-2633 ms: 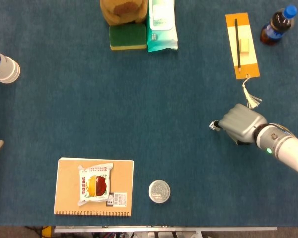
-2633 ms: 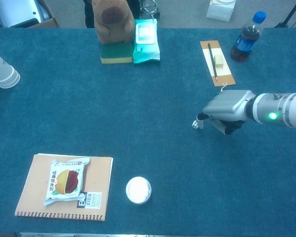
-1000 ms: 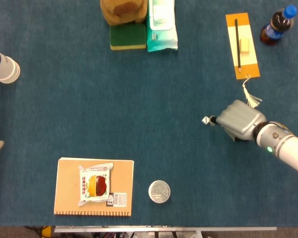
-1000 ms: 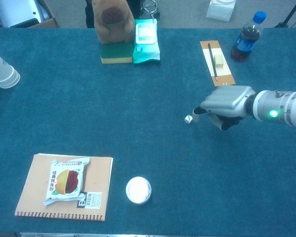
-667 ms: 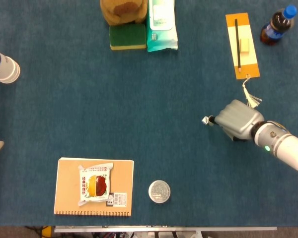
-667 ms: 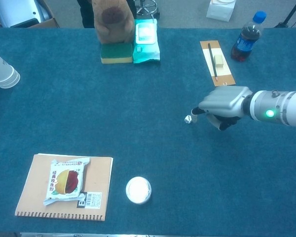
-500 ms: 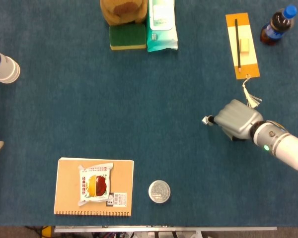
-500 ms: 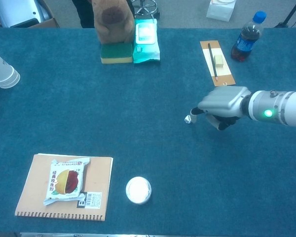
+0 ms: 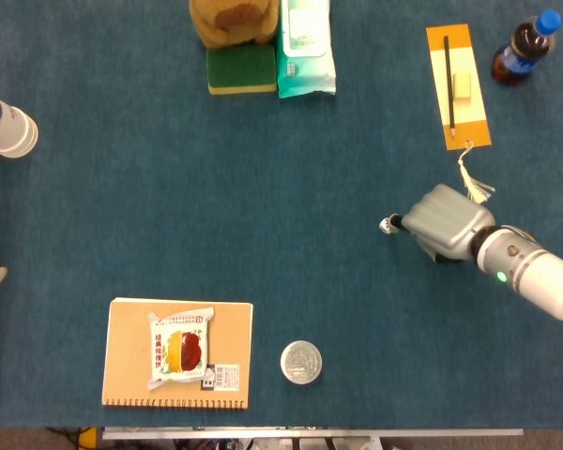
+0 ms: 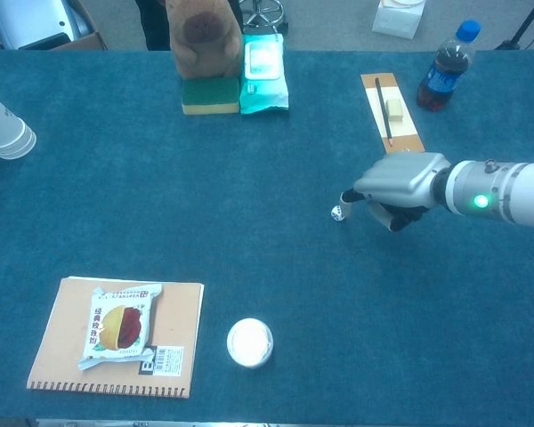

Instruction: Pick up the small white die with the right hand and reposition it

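Table cloth deep teal-blue. Die white, dark pips. Right hand grey metal, arm white with green light. Notebook tan; snack packet white with red-yellow print. Sponge green over yellow. Bottle dark cola, blue cap.

The table wears a matt teal cloth with a fine felt-like nap. The right hand has a smooth grey shell of satin sheen, plastic or metal. The die looks like hard white plastic. The notebook shows a matt tan card cover, and the snack packet on it is glossy film. The soda bottle is clear shiny plastic; the sponge looks coarse and dull.
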`<action>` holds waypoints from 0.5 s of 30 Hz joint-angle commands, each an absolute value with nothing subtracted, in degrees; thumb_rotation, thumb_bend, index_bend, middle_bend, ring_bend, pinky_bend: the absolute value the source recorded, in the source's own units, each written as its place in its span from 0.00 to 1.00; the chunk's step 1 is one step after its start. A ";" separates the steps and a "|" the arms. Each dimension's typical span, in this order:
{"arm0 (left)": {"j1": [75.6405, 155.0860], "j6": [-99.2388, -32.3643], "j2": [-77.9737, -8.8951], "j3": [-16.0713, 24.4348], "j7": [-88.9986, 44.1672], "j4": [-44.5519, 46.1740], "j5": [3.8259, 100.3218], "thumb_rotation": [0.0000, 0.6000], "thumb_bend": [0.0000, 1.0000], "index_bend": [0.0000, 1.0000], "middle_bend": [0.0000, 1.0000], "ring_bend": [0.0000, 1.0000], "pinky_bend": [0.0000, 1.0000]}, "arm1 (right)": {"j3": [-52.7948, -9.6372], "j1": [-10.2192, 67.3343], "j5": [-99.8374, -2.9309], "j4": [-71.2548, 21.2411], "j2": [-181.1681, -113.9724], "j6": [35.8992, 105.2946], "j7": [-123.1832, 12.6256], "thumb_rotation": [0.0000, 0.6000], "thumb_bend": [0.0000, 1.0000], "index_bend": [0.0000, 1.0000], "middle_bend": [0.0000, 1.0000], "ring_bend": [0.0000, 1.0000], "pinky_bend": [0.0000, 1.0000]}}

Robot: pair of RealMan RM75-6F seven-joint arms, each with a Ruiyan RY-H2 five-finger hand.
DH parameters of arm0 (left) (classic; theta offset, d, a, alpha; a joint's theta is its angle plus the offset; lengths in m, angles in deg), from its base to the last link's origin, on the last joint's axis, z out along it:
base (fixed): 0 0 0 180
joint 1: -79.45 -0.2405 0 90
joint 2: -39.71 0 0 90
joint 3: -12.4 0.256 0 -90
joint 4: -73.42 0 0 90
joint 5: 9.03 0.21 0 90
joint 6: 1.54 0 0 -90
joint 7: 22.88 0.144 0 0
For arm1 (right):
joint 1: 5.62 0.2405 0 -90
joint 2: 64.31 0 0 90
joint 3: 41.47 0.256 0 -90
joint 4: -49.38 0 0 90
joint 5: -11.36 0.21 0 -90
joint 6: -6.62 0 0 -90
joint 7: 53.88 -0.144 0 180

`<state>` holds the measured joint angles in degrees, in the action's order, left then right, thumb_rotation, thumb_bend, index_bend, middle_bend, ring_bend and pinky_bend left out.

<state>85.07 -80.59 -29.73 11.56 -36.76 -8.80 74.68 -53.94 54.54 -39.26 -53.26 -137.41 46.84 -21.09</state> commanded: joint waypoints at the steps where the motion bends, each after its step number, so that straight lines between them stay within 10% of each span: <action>1: 85.09 -80.52 -29.78 11.59 -36.73 -8.78 74.70 1.00 0.04 0.00 0.00 0.00 0.20 | -53.69 54.35 -39.54 -52.99 -137.52 46.87 -21.40 1.00 1.00 0.27 1.00 1.00 1.00; 15: 85.08 -80.41 -29.99 11.65 -37.04 -8.43 74.74 1.00 0.04 0.00 0.00 0.00 0.20 | -51.93 53.33 -41.20 -50.22 -139.10 46.95 -23.11 1.00 1.00 0.27 1.00 1.00 1.00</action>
<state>85.08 -80.41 -29.99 11.65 -37.04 -8.43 74.74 -52.08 53.45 -41.02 -50.39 -138.94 46.85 -22.99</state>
